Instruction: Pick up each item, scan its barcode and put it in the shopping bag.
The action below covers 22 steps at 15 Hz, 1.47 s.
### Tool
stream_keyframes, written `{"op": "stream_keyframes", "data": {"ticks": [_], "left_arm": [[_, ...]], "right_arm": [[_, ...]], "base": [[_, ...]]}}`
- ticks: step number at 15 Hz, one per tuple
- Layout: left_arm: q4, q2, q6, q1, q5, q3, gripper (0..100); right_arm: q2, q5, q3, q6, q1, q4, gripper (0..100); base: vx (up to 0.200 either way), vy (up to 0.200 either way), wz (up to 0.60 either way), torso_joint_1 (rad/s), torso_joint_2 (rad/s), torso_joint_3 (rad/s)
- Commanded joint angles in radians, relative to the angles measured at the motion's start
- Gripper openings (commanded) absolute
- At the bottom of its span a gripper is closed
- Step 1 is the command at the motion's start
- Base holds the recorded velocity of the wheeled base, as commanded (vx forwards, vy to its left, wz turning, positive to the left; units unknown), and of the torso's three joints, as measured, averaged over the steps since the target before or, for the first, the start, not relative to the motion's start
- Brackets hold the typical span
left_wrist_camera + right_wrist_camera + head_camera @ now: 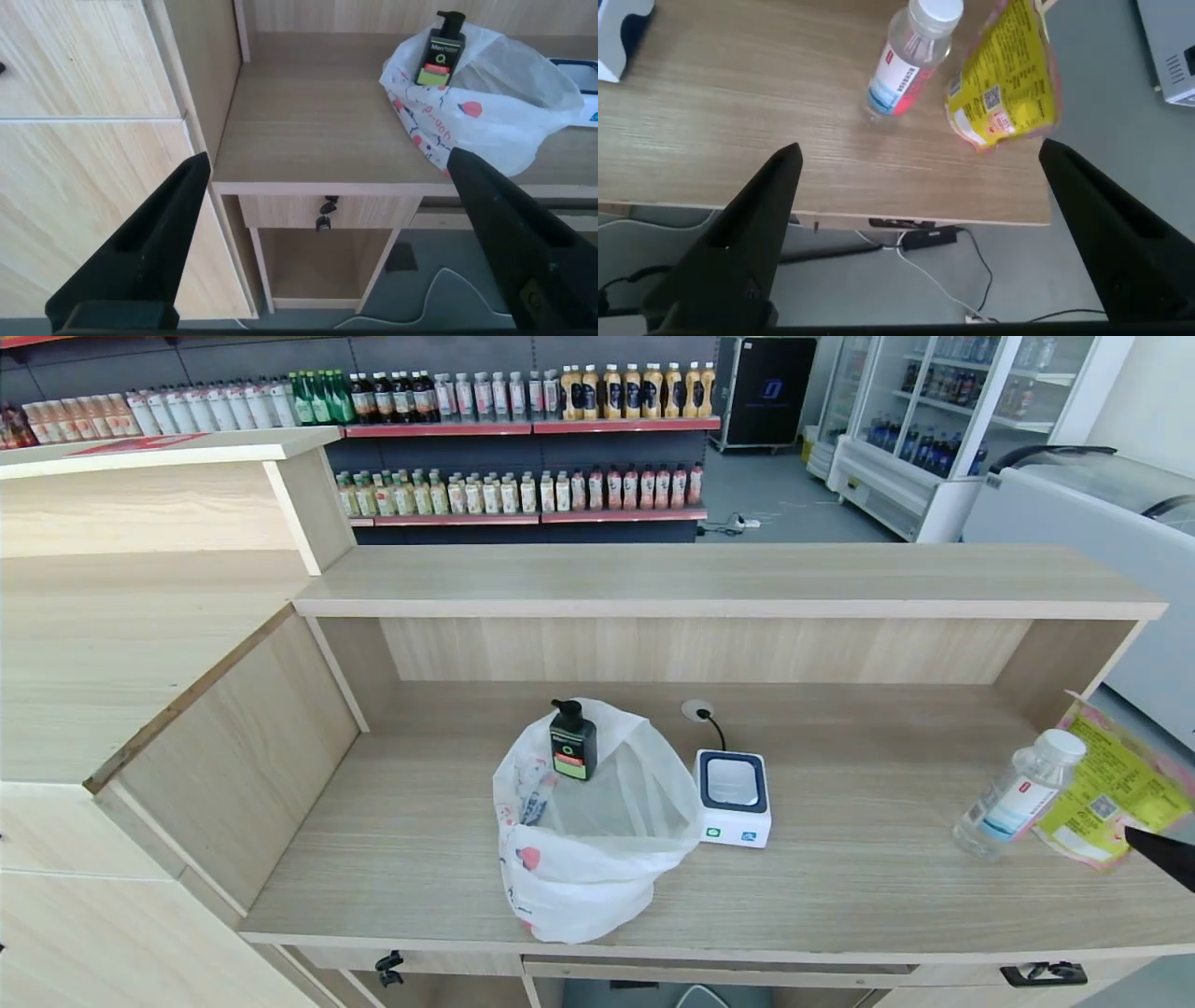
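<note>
Resting on counter point(840, 887): one bottle point(1018, 793), one pouch point(1111, 789), one bag point(588, 840).

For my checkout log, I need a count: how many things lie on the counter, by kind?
Bottles: 2 (pump bottle, water bottle)
Packet: 1
Bag: 1
Scanner: 1
Total: 5

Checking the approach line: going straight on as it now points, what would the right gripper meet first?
The right gripper, open, would probably meet the counter top first, just short of the water bottle and yellow packet; depth is unclear.
</note>
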Motion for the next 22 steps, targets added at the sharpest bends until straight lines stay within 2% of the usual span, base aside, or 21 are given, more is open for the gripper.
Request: {"op": "stream_keyframes", "data": {"ticks": [1, 4, 7, 14, 18, 20, 22], "left_arm": [[0.000, 0.001, -0.001, -0.001, 0.000, 0.000, 100], [0.000, 0.001, -0.001, -0.001, 0.000, 0.000, 100], [0.000, 0.001, 0.001, -0.001, 0.000, 0.000, 100], [0.000, 0.001, 0.002, -0.001, 0.000, 0.000, 100], [0.000, 0.001, 0.005, -0.001, 0.000, 0.000, 100], [0.000, 0.001, 0.007, -0.001, 0.000, 0.000, 100], [0.000, 0.001, 0.002, -0.001, 0.000, 0.000, 100]], "right_arm": [[-0.044, -0.002, 0.003, 0.020, 0.000, -0.002, 100], [-0.153, -0.018, -0.015, 0.144, -0.001, 0.042, 100], [-0.172, -0.018, -0.064, 0.178, -0.003, 0.139, 100], [-0.150, -0.015, -0.038, 0.195, 0.005, 0.124, 100], [-0.066, -0.020, 0.075, 0.213, 0.000, -0.139, 100], [0.040, -0.023, 0.095, 0.213, -0.017, -0.306, 100], [0.115, -0.023, 0.101, 0.215, -0.038, -0.404, 100]], "base": [[0.000, 0.000, 0.00, 0.000, 0.00, 0.000], [0.000, 0.000, 0.00, 0.000, 0.00, 0.000], [0.000, 0.000, 0.00, 0.000, 0.00, 0.000], [0.000, 0.000, 0.00, 0.000, 0.00, 0.000], [-0.150, 0.000, 0.00, 0.002, 0.00, 0.002], [-0.200, 0.000, 0.00, -0.005, 0.00, 0.002], [-0.100, 0.000, 0.00, -0.006, 0.00, 0.001]]}}
